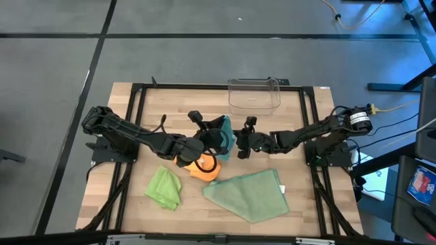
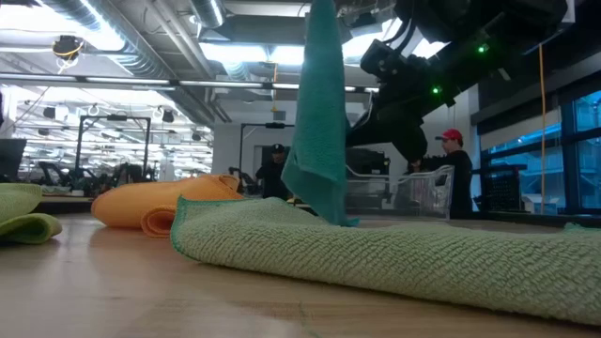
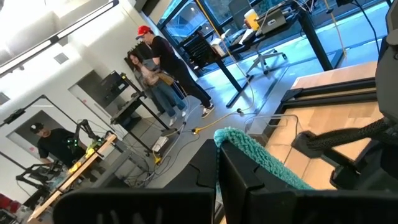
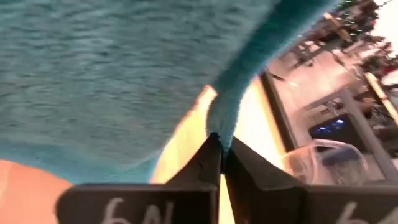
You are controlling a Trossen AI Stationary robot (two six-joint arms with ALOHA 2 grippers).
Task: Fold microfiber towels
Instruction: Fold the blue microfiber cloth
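The teal towel [image 1: 225, 131] is held up between my two grippers above the table's middle and hangs down as a narrow strip in the low view [image 2: 319, 113]. My left gripper [image 1: 206, 141] is shut on it from the left and my right gripper [image 1: 240, 144] from the right. The orange towel [image 1: 202, 167] lies crumpled on the table below my left gripper. The lime green towel [image 1: 165, 188] lies bunched at the near left. The larger sage green towel [image 1: 248, 194] lies spread flat at the near middle. My left gripper has a corner or edge of the teal towel [image 3: 247, 149] between its fingers; the cloth sticks out past the fingertips. The fingers hide the place of contact. The towel is lifted above the table. My right gripper pinches a folded edge of the teal towel [image 4: 219, 119] between its two fingertips [image 4: 208, 157], which are closed together. The cloth spreads out wide beyond the fingers. The towel hangs below the hold, its lower end [image 2: 324, 214] low behind the sage towel.
A clear plastic bin [image 1: 254, 94] stands at the table's far edge, behind the grippers. The black frame rails [image 1: 308, 136] run along the table's sides. People stand in the room beyond the table [image 2: 455, 174].
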